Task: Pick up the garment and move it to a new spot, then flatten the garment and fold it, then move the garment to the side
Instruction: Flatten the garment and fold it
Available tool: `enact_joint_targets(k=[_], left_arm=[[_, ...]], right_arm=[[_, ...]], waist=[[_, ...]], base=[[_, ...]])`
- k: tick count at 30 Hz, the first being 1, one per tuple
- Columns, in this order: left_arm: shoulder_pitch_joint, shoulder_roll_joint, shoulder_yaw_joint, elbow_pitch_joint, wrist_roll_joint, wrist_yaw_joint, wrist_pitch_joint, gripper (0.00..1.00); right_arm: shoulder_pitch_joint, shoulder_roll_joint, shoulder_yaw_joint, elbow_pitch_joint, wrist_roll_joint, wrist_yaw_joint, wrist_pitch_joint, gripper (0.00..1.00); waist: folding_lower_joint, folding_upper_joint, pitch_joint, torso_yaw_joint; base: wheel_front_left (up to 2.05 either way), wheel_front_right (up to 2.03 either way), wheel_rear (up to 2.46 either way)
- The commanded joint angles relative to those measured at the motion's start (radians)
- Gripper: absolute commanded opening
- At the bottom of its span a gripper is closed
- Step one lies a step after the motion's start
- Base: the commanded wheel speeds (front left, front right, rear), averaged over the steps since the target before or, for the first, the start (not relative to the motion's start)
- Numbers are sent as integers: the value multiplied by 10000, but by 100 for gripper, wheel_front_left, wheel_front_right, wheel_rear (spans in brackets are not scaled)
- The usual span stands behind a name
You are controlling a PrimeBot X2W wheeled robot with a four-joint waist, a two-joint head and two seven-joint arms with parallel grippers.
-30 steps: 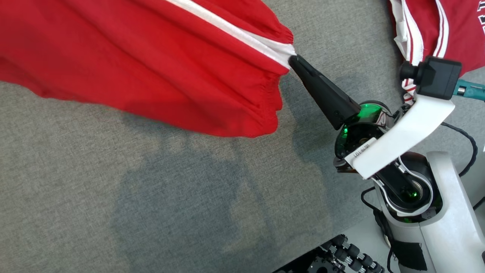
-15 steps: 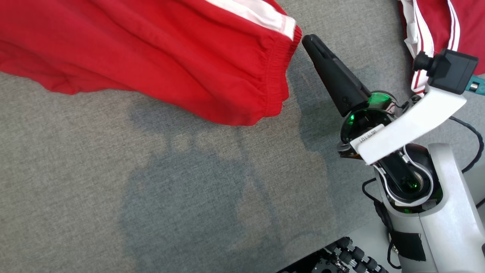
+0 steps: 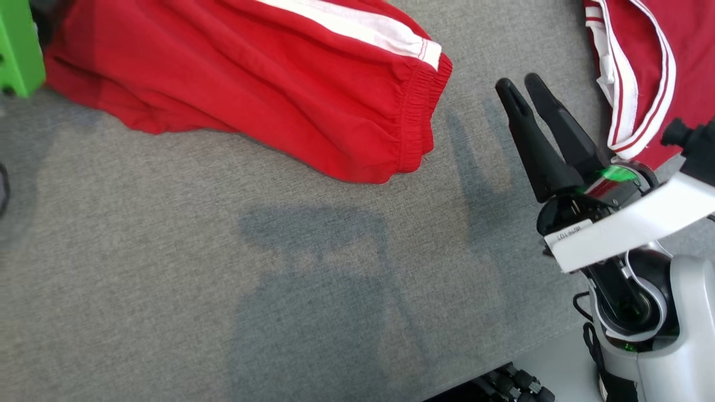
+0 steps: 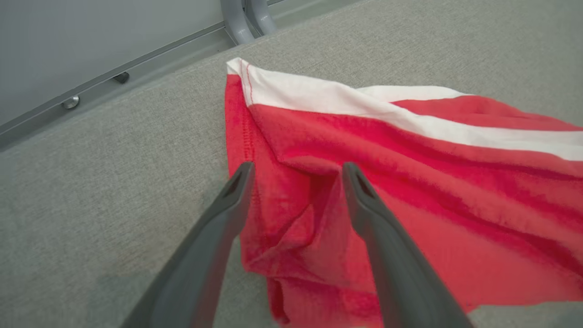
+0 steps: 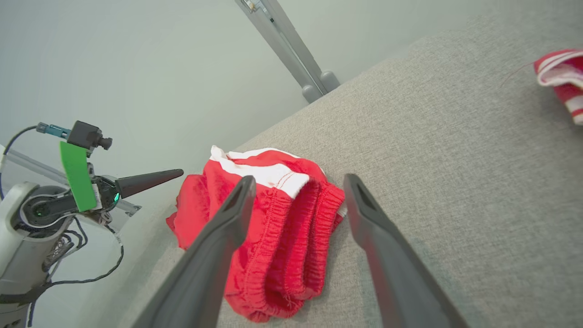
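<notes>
The garment (image 3: 268, 84) is only partly seen from the head. Its far end runs off the top edge, and a green part (image 3: 19, 50) cut by the upper left corner covers one corner of it. In the left wrist view the cloth (image 4: 410, 182) runs off the right edge. In the right wrist view it (image 5: 273, 218) bunches into a heap, so its outline is hard to read.

The garment lies on the grey surface (image 3: 167, 290) to the left of the right gripper (image 3: 518, 85), apart from it by a strip of bare surface. Its long axis slants from the far left down toward that gripper. The gathered elastic end points at the gripper, and a white panel runs lengthwise along the far side.

The right gripper's jaws stand apart and hold nothing.

The left gripper (image 4: 297, 168) is at the garment's other end, well apart from the right gripper. Its jaws are spread above a creased, stitched hem, and whether they touch the cloth cannot be told. From the right wrist the left gripper (image 5: 175, 174) shows side-on as a single dark point, with a green plate (image 5: 77, 175) behind it.

A second red piece with striped trim (image 3: 631, 111) lies just beside the right gripper on its right, cut off by the upper right corner. In the right wrist view only a small bunched bit of it (image 5: 562, 77) shows at the edge.
</notes>
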Motion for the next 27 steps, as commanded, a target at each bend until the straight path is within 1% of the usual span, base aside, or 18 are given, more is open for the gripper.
enact_joint_targets(k=[1,5,7,8,9,10,12,13,14,17,19,20,24,25,26,27], left_arm=[[689,110,139,-157,-219,239,-321,100],[2096,200,400,-317,-552,790,-1067,100],[2667,91,546,-309,-816,990,-1454,100],[2909,19,577,-292,-908,1052,-1598,100],[3135,-23,594,-266,-949,1092,-1754,100],[3288,-81,654,-235,-990,1138,-1949,100],[3590,-291,735,-163,-1120,1149,-2286,100],[3728,-385,746,-105,-1127,1132,-2434,100],[3822,-479,756,-48,-1166,1101,-2577,100],[4016,-790,752,139,-1209,1056,-2953,100],[4070,-1011,706,273,-1235,1017,-3131,100],[4070,-1011,706,273,-1235,1017,-3131,100],[4017,-1476,660,714,-1250,921,-3474,100],[4019,-1596,678,868,-1217,911,-3621,38],[4070,-1711,649,1037,-1229,844,-3716,0],[4140,-1829,646,1172,-1269,756,-3853,0]], right_arm=[[244,-18,-94,-182,-365,4,-77,100],[586,-141,-164,-452,-1609,4,-478,100],[686,-234,-218,-522,-2368,4,-1077,100],[682,-436,-243,-550,-2954,4,-1534,100],[723,-497,-328,-476,-3527,4,-2128,100],[799,-444,-423,-320,-4022,4,-2746,100],[959,-594,-435,50,-5243,4,-4020,100],[1074,-515,-533,358,-5679,0,-4585,100],[1206,-464,-584,641,-6124,0,-4931,100],[1426,-228,-863,1494,-6969,0,-5325,100],[1423,-104,-1119,1779,-7138,-1,-5372,100],[1423,-104,-1119,1779,-7138,-1,-5372,100],[1635,-29,-1447,2235,-7324,0,-5359,100],[1652,-20,-1514,2289,-7215,0,-5362,100],[1683,-26,-1624,2365,-7047,0,-5363,100],[1757,-24,-1712,2469,-6966,0,-5362,100]], waist=[[0,63,-437,332],[0,63,-630,481],[0,63,-692,523],[0,63,-716,556],[0,63,-750,580],[0,63,-788,592],[0,63,-861,621],[0,63,-919,628],[0,63,-977,639],[0,63,-1156,665],[0,63,-1258,676],[0,63,-1258,676],[0,63,-1448,726],[0,63,-1505,736],[0,63,-1570,742],[0,63,-1638,749]], base=[[0,0,0],[0,0,0],[0,0,0],[0,0,0],[0,0,0],[0,0,0],[0,0,0],[0,0,0],[0,0,0],[0,0,0],[0,0,0],[0,0,0],[0,0,0],[0,0,0],[0,0,0],[0,0,0]])
